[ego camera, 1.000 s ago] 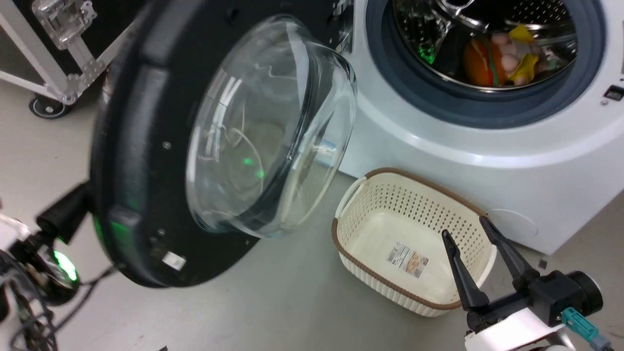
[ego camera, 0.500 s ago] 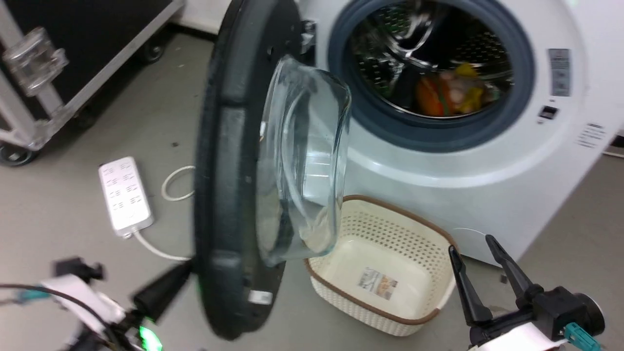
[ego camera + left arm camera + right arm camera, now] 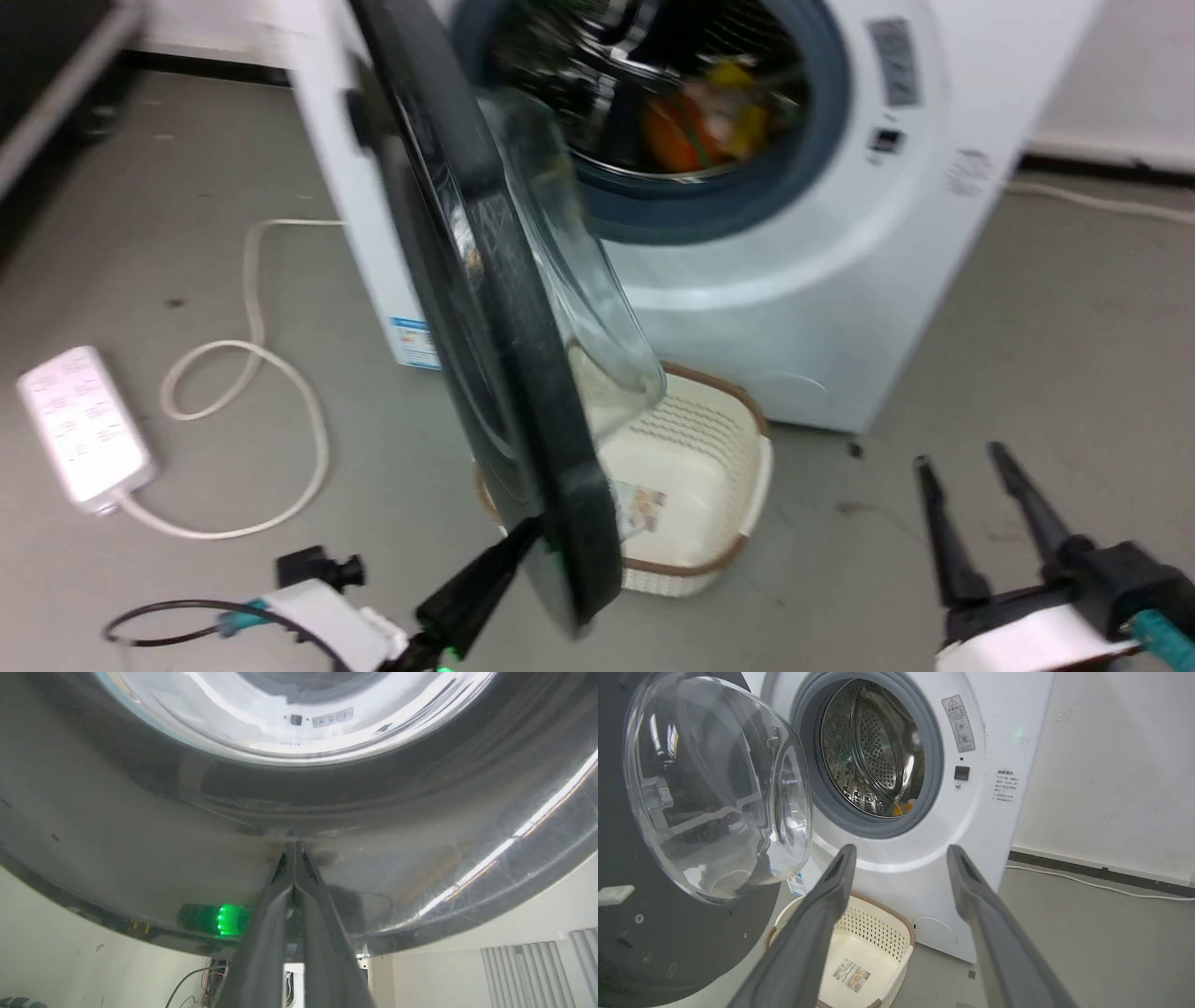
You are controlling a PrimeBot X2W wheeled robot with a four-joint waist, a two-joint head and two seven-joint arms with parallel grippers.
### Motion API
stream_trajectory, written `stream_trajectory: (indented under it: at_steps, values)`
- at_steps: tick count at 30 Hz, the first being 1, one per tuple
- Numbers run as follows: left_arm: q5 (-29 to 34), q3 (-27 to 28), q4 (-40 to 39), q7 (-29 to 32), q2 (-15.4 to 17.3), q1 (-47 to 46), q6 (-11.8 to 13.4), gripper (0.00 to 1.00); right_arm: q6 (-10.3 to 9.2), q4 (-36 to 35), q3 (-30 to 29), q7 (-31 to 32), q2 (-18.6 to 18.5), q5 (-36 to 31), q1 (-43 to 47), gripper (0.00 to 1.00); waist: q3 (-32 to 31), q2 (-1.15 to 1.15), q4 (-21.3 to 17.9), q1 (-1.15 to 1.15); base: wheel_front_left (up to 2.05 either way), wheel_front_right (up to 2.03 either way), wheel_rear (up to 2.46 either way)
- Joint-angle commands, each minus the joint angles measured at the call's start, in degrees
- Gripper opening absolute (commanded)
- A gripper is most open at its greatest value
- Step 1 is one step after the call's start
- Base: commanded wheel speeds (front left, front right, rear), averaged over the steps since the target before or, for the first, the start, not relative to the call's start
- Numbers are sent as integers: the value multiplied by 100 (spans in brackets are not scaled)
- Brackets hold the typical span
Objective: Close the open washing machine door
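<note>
washing machine door (image 3: 523, 392) ajar, basket (image 3: 695, 574) just beside, left gripper (image 3: 294, 844) closed against it, right gripper (image 3: 960, 457) spread, empty

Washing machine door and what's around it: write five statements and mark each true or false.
1. The washing machine door is latched shut. False: it stands ajar, the drum opening exposed.
2. The left gripper has its fingers shut, their tips touching the door's glossy outer face. True.
3. The right gripper holds the basket. False: its fingers are open, empty, apart from the basket.
4. The basket sits on the floor before the machine. True.
5. The drum is empty. False: colourful items lie inside.
</note>
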Motion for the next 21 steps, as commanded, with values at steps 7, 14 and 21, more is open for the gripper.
stream_trajectory:
  at_steps: [7, 14, 21]
  values:
    - [-398, -686, 401, -653, -20, -566, -393, 0, -3, 156, -425, 67, 56, 3, -249, 100, 598, 0, -982, 0, 0, 0, 0]
    - [-895, -1140, 890, -1631, -20, -1602, -598, 0, -3, 350, -381, 29, 62, 224, -433, 100, 952, 0, -1636, 0, 0, 0, 0]
    - [-1165, -1404, 1724, -2500, -20, -2915, -675, 0, -3, 545, -241, -17, 63, 425, -576, 100, 1239, 0, -2125, 0, 0, 0, 0]
